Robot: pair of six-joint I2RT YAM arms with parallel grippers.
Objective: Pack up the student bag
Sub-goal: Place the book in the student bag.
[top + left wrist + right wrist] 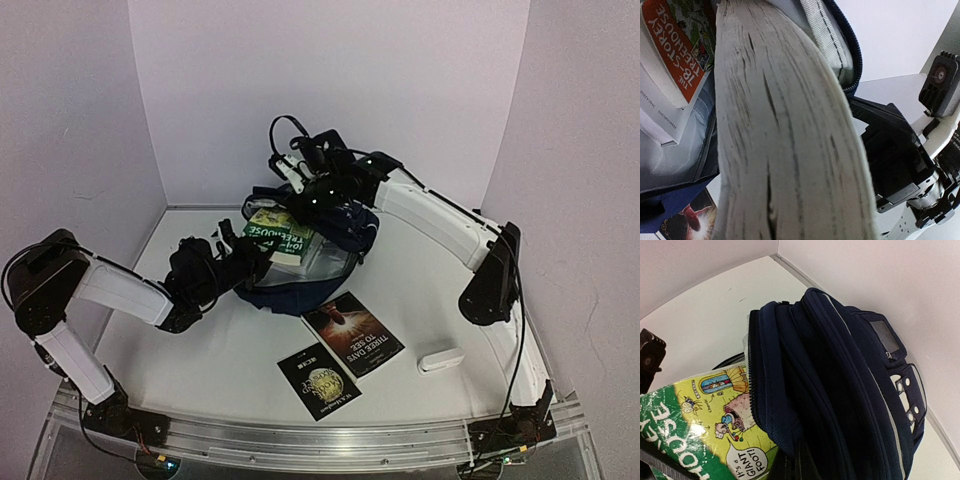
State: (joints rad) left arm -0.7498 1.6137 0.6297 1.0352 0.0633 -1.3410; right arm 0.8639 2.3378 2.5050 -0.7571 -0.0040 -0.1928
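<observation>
Student bag (840, 390), navy, unzipped: rim pinched by right gripper (338, 212); thick book (790, 140) clamped by left gripper (240, 265), lodged in the mouth.

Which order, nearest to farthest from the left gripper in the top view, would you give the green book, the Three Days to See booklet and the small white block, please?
From the left gripper:
1. The green book, right at it, at the student bag opening.
2. The Three Days to See booklet, front centre.
3. The small white block, front right, farthest.
</observation>
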